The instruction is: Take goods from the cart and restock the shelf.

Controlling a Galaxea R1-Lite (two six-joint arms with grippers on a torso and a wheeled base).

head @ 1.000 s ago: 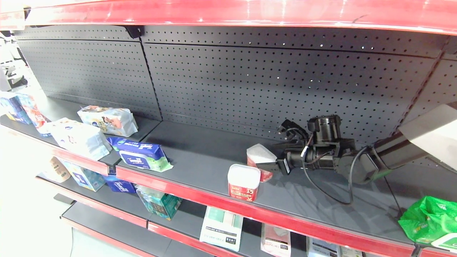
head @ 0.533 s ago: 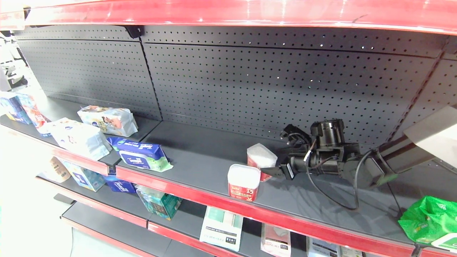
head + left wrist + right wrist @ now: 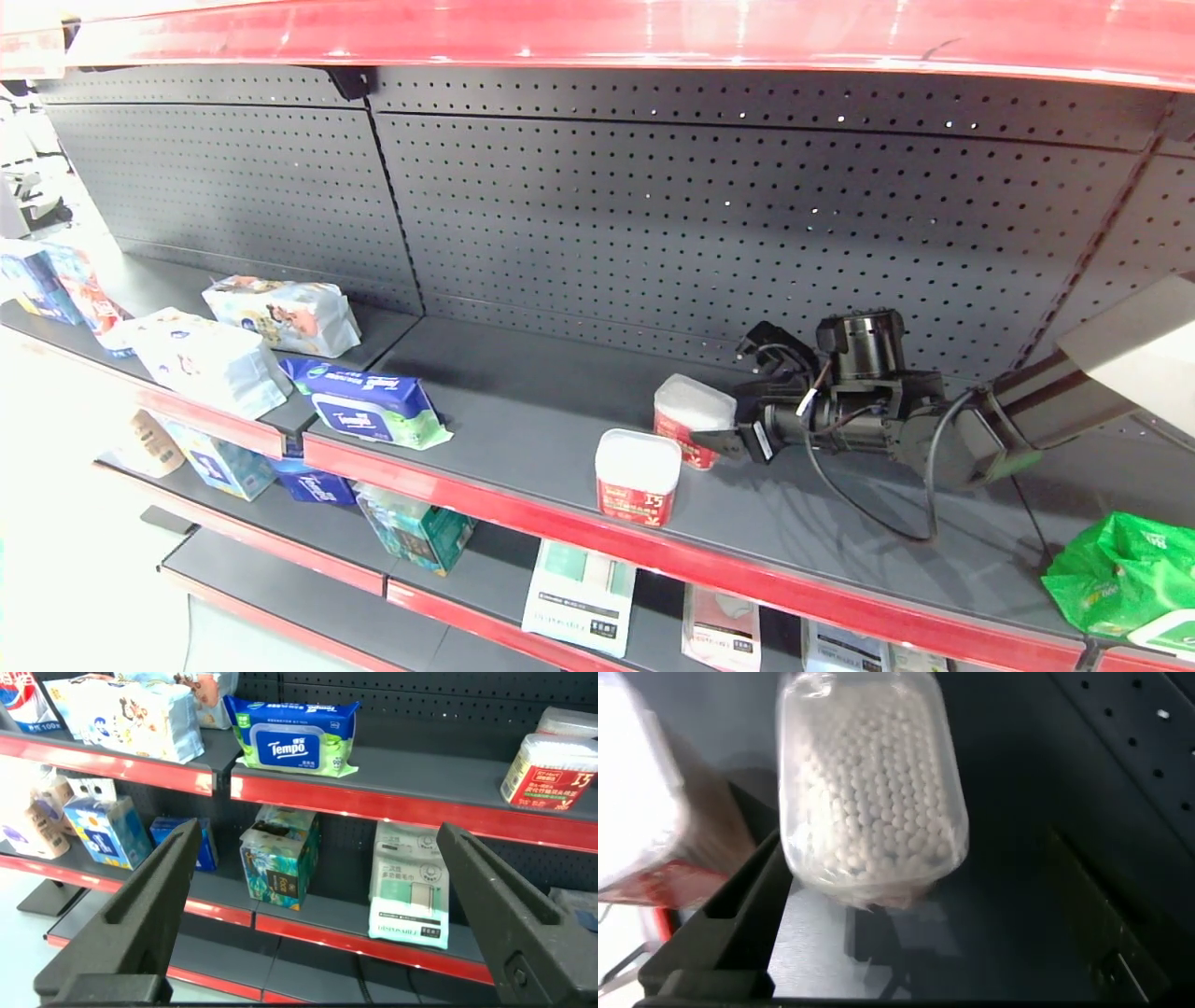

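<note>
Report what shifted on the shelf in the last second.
The right tool sank slightly and drew back toward the robot's right. The cotton swab pack between its open fingers slid a little the same way and leans tilted. The red-labelled tub in front of it, the blue wipes pack and the green bag stayed put.

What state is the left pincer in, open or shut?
Open: the left pincer has its two fingers spread far apart, with nothing held between them.
</note>
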